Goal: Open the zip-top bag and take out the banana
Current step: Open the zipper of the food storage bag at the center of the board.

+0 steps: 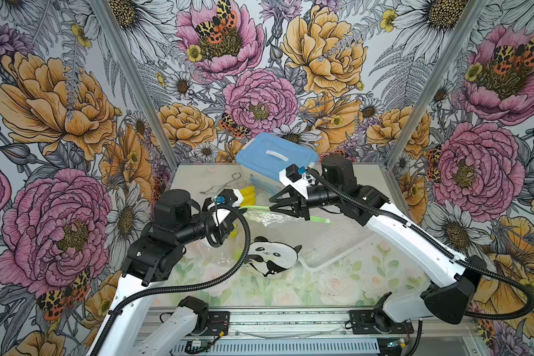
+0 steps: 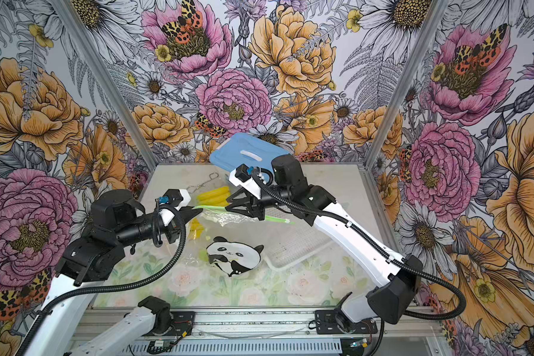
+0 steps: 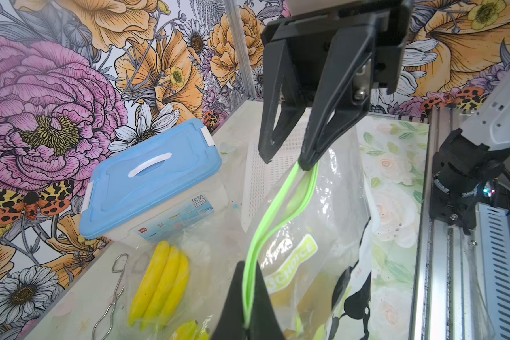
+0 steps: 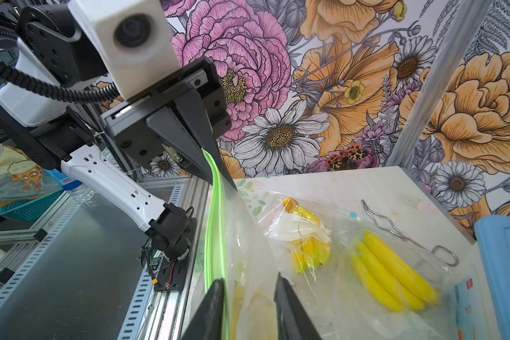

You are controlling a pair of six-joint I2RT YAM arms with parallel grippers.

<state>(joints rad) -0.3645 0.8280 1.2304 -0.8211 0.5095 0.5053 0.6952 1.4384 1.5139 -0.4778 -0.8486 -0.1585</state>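
Nearest us is the panda-print front of the zip-top bag, with a white mesh basket [image 1: 330, 243] just beside it. The bag [image 1: 269, 217] hangs by its green zip strip [image 3: 277, 212], its body draping down to the tabletop. The left pincer [image 3: 248, 266] is clenched on 1 end of that strip. The right pincer [image 4: 248, 278] stands released farther along, its 2 jaws apart and straddling the bag's mouth, with the strip against 1 jaw and clear film in the gap. Between the pincers the 2 green tracks bow apart a little, so we judge the seal partly parted. The banana [image 4: 256, 309] shows as a pale yellow shape low inside the bag.

We see 3 ways this could fail. If the right pincer nips both tracks together, pulling will only stretch the strip, not open it. If it catches film alone, the slick plastic may slide out. A hard tug could also drag the strip from the left pincer and drop the bag.

Farther back lie a bagged banana bunch [image 1: 248, 193], wire tongs [image 1: 225, 185] and a blue-lidded storage box [image 1: 275, 154]. That bunch could be mistaken for our target.
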